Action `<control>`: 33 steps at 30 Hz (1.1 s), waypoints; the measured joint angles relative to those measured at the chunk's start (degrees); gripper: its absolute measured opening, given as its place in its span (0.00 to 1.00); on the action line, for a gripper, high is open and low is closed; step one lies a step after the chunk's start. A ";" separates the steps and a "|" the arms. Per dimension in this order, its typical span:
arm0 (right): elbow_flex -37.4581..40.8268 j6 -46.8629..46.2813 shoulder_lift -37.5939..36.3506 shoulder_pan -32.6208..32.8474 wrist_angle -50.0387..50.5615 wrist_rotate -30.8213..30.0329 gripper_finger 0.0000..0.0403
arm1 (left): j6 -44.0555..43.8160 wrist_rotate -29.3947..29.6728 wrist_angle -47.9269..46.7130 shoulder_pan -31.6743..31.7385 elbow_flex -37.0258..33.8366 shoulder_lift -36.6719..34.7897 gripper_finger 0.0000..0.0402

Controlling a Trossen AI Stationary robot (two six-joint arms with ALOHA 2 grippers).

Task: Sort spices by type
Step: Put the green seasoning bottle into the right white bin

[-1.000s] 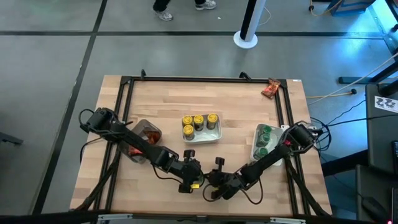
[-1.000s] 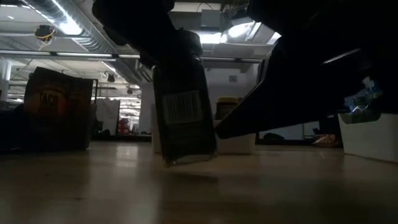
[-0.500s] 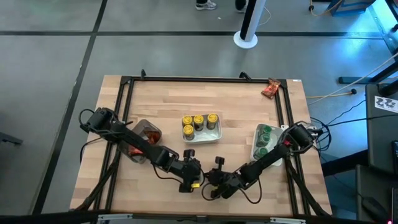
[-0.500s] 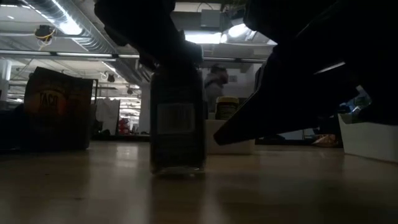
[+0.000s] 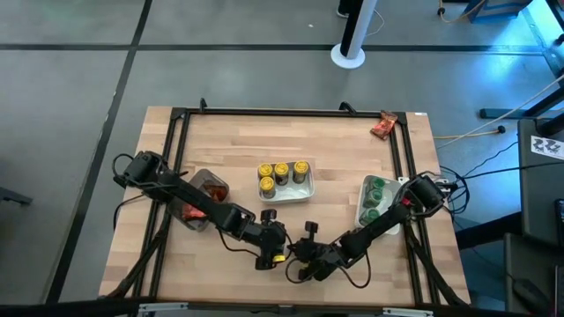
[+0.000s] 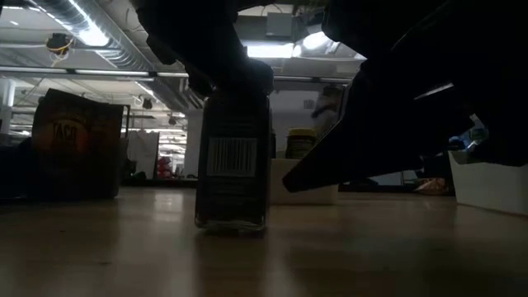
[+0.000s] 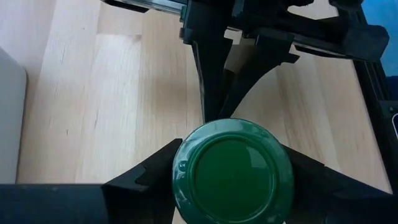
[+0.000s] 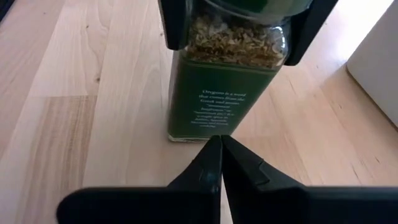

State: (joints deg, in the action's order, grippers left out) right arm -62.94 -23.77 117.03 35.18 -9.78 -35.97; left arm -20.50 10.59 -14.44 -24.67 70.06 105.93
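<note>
A glass spice jar with a green lid (image 7: 231,171) stands upright on the wooden table near its front edge, its base (image 6: 231,224) on the wood. Dried herbs show in it (image 8: 227,53). My left gripper (image 5: 273,253) grips its top. My right gripper (image 8: 221,149) is shut and lies low just right of the jar, its tips pointing at the foot of the jar (image 8: 205,134). My left gripper pinches the jar at the lid's rim (image 7: 180,174), one finger (image 7: 146,180) on each of two opposite sides. The fingers slant down from the table's left. The jar stands upright with its base on the table. My right gripper's shut tips lie at the jar's foot; I cannot tell whether they touch it.
A white tray (image 5: 304,193) with four yellow-lidded jars sits at mid table. Another white tray (image 5: 363,204) with green-lidded jars is at the right. A clear bin (image 5: 204,180) with red-orange packets stands at the left. One packet (image 5: 383,126) lies at the far right corner.
The jar hung tilted, with its base off the wood; my left gripper has brought it upright and set its base on the table. My right gripper has kept still.
</note>
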 joint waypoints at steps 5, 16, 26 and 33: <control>0.00 -1.33 0.00 0.02 0.02 0.00 0.03 | -0.04 -0.06 -0.04 -0.02 0.00 0.00 0.52; 0.00 -1.44 0.00 0.02 0.63 0.00 0.20 | 1.46 -0.05 0.05 -0.13 0.00 0.00 0.52; 0.00 -1.44 -0.01 0.04 0.87 1.07 0.27 | 0.79 0.55 0.40 -0.20 0.00 0.04 0.54; 0.00 -1.42 -0.02 0.04 0.86 1.07 0.27 | -0.01 0.72 0.03 -0.20 0.00 0.04 0.77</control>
State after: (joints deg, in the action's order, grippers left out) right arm -62.94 -25.19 117.01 35.22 -8.93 -34.89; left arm -20.51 11.31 -14.41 -24.86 70.06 105.97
